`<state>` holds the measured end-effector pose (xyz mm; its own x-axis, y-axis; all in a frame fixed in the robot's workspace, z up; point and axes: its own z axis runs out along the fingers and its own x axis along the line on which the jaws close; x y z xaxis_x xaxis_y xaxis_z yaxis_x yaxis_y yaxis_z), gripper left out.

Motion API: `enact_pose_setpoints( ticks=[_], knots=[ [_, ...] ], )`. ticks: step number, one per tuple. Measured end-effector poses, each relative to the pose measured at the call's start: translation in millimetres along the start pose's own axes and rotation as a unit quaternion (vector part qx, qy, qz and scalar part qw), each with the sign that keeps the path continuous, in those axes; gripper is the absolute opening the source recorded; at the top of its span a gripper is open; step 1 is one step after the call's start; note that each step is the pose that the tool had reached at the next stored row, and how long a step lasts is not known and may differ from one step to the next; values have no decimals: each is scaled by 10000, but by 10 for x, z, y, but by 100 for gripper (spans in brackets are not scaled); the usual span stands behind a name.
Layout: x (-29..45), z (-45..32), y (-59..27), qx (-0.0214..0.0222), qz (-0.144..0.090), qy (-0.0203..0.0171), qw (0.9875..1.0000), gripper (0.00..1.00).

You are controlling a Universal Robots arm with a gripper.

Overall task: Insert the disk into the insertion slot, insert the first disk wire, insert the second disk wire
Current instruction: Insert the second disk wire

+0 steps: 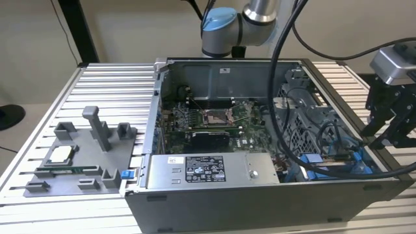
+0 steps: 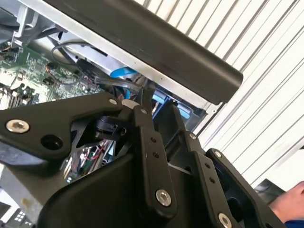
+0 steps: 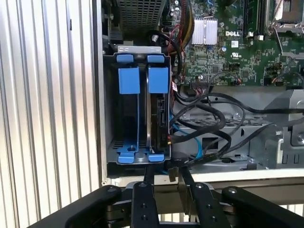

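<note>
End effector: your end effector (image 1: 383,139) hangs over the side wall of the computer case (image 1: 260,204), on the exterior view's right, just above the rim.
Grip: it is apart, not clamped. In the first wrist view a small plug (image 3: 173,172) on a black wire sits right at its tip.
Disk: the disk (image 3: 156,118) is already in, standing on edge in the insertion slot (image 3: 110,109), in the bay nearer the motherboard (image 3: 237,42).
Neighbour: a second blue carrier (image 3: 129,95) sits in the bay against the case's outer wall, just beside your disk.
Edges: the case rim (image 3: 213,176) runs between the cage and your end effector.
Room: tight on the motherboard side, where black wires (image 3: 209,123) loop close against the disk. Outside the wall you have open ribbed tabletop (image 1: 110,87).
Bystander: a person's hand (image 2: 290,202) shows beyond the end effector in the second wrist view.
</note>
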<state>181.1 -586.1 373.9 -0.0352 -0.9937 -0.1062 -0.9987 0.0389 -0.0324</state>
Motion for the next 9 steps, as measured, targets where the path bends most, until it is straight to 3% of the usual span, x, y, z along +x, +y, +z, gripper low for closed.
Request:
enact_pose_setpoints(
  ticks=[9],
  knots=[
    [9,48,-47,-23,-175,-123,9998,100]
  ],
)
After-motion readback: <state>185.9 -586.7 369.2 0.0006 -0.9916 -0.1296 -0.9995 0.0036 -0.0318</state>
